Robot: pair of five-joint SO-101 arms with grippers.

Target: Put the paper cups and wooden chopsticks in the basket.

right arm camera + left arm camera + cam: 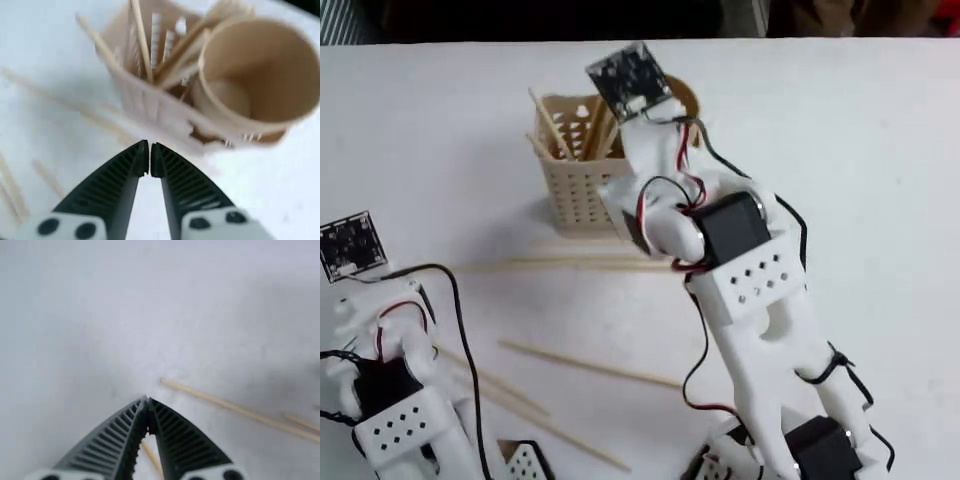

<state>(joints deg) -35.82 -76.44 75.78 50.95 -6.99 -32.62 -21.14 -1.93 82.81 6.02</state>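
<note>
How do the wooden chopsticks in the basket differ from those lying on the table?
The standing pale wooden chopsticks lean inside the cream slotted plastic basket, with their ends above its rim; the loose pale wooden chopsticks lie flat on the white table. The standing ones are bunched together; the loose ones are spread apart in front of the basket. Both are the same thin, light wooden sticks.

The white desk (880, 150) carries a basket (575, 185) toward its far edge and loose chopsticks (588, 365) nearer its near edge.
</note>
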